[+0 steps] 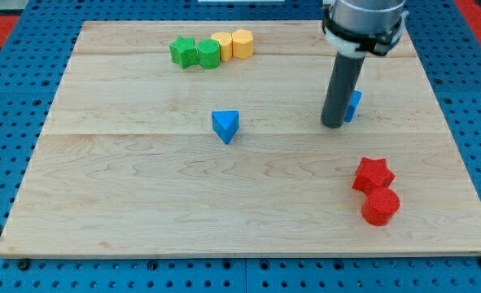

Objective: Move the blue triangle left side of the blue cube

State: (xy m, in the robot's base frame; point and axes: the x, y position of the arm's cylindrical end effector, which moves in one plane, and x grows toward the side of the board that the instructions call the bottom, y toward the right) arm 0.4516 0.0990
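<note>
The blue triangle (225, 125) lies near the middle of the wooden board (142, 203). The blue cube (354, 105) sits to the view's right of it, mostly hidden behind my dark rod. My tip (333, 124) rests on the board right at the cube's left side, touching or nearly touching it. The triangle is well to the left of my tip, with bare board between them.
A green star (183, 51), a green block (209, 54), a yellow block (224, 45) and a yellow hexagonal block (242, 42) form a row at the view's top. A red star (373, 174) and a red cylinder (380, 206) sit at the lower right.
</note>
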